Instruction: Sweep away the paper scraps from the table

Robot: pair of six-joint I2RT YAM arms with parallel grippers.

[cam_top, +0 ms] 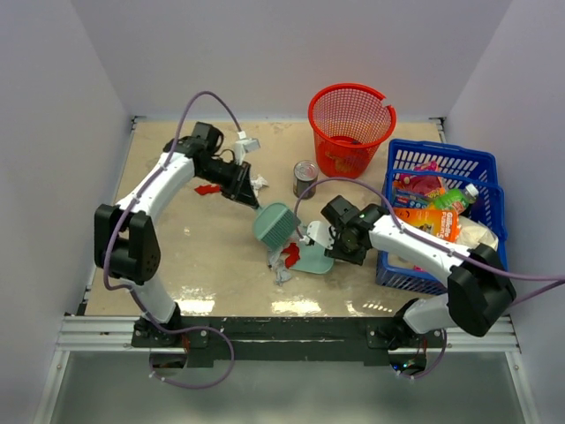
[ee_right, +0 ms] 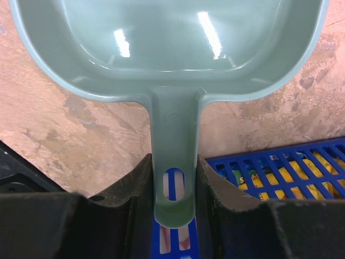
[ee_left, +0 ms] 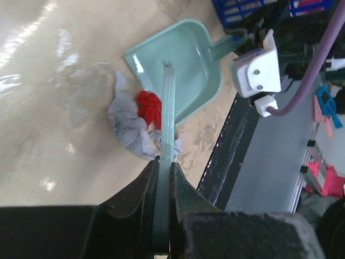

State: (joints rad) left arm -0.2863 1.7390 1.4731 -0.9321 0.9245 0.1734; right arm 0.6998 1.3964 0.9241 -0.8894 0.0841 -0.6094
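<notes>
Table (cam_top: 190, 265): flat, glossy beige top, stone-mottled, with a black rail along the near edge
Dustpan (ee_right: 167, 48): smooth pale-green plastic; a shallow scoop with rounded walls and a short handle pierced by a slot; we see it low on the table's middle
Brush (cam_top: 274, 223): same pale green; a ribbed oval head from above, a thin edge in the left wrist view
Paper scraps (ee_left: 128, 127): crumpled; a red wad and limp grey-blue pieces bunched on the table just off the dustpan's lip, below the raised brush; another red bit (cam_top: 207, 188) and a white one (cam_top: 259, 184) lie farther back and to the left
Left gripper (ee_left: 166, 172): jaws pinched narrow on the brush handle; arm bent at the elbow, reaching from the far left toward mid-table
Right gripper (ee_right: 175, 172): jaws clamped on the dustpan handle; forearm stretched over the blue crate (cam_top: 439, 148)
Red basket (cam_top: 344, 157): round, mesh-walled plastic, at the back
Tin can (cam_top: 305, 178): upright metal cylinder, just beside the red basket
</notes>
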